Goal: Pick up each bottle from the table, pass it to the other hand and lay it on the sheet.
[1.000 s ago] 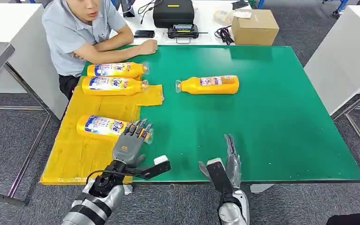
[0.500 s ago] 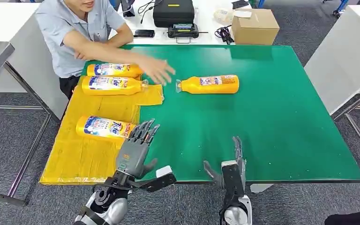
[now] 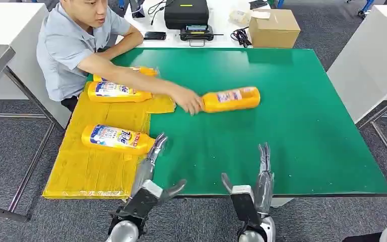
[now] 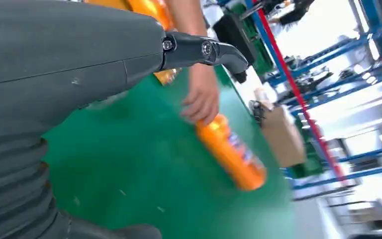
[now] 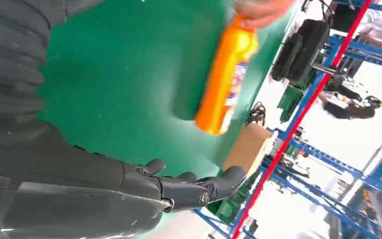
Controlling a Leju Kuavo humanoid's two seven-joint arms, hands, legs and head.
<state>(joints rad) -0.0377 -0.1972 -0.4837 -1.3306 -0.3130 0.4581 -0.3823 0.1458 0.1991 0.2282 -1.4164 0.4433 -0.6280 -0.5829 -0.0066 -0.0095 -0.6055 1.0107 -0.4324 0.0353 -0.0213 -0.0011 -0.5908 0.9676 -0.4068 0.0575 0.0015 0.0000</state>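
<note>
While fingers stay spread and empty — left hand point(image 3: 148, 174) lower centre, right hand point(image 3: 256, 186) beside it. Mid-frame, person's hand point(image 3: 190, 103) gripping orange plastic bottle point(image 3: 231, 99) on green table point(image 3: 292, 126) — yellow sheet point(image 3: 88, 166) at left.

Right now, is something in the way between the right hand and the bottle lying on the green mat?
No. A person's hand is on the neck end of the bottle. The green mat between it and the right hand is bare.
</note>
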